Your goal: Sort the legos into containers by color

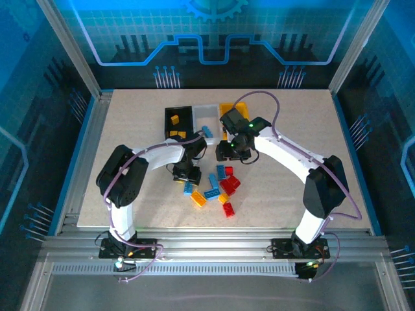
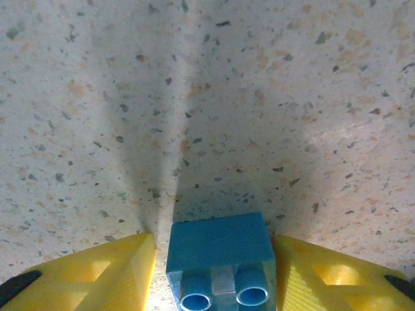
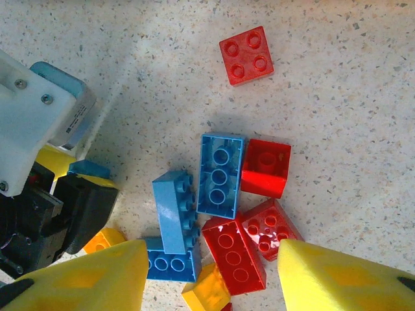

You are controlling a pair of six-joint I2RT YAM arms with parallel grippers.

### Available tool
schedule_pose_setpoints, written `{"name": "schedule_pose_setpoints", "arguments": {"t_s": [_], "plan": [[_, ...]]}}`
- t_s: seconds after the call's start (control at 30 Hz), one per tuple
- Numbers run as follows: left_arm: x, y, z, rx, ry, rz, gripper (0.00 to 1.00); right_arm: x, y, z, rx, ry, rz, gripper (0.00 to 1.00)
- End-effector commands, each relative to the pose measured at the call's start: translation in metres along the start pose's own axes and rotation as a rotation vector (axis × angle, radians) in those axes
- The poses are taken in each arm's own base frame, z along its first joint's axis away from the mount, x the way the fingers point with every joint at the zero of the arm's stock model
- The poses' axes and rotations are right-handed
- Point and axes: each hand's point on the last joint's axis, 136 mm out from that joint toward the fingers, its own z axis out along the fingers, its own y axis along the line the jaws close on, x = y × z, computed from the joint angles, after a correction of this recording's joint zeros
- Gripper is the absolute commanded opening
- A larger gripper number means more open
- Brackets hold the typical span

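A blue lego (image 2: pixel 219 245) sits upright on the table, studs toward the camera, and my left gripper (image 2: pixel 217 272) has its yellow fingers (image 2: pixel 97 275) close against both its sides. In the top view that gripper (image 1: pixel 185 176) is down at the left edge of the lego pile (image 1: pixel 217 188). My right gripper (image 3: pixel 214 285) hovers open over the pile with nothing between its fingers; below it lie blue (image 3: pixel 220 175), red (image 3: pixel 233 253) and orange-yellow (image 3: pixel 207 291) legos. The black (image 1: pixel 170 111), white (image 1: pixel 206 107) and orange-yellow (image 1: pixel 228 107) containers stand in a row at the back.
A lone red brick (image 3: pixel 246 55) lies apart from the pile. The left gripper's body (image 3: pixel 45 214) is close by at the left of the right wrist view. Orange-yellow bricks (image 1: pixel 176 135) lie in the black bin and a blue one (image 1: pixel 209 131) in the white bin.
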Motion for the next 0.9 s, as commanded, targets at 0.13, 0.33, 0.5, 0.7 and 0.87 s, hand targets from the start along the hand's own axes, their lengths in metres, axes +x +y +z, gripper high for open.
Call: {"name": "schedule_pose_setpoints", "arguments": {"t_s": [0.13, 0.33, 0.5, 0.7, 0.87], "plan": [[0.004, 0.007, 0.007, -0.049, 0.032, 0.005, 0.54, 0.000, 0.006, -0.010, -0.023, -0.027, 0.004, 0.57], [0.002, 0.011, 0.002, -0.066, 0.020, 0.007, 0.36, 0.001, 0.004, -0.012, -0.020, -0.036, 0.006, 0.57], [-0.011, 0.018, -0.021, -0.060, -0.019, -0.011, 0.34, 0.000, 0.001, -0.016, -0.024, -0.048, 0.018, 0.57], [-0.055, 0.034, -0.094, 0.010, -0.177, -0.088, 0.35, -0.005, -0.009, -0.030, -0.036, -0.079, 0.054, 0.57], [-0.109, 0.036, -0.160, 0.091, -0.349, -0.134, 0.34, -0.002, -0.026, -0.045, -0.045, -0.115, 0.106, 0.57]]}}
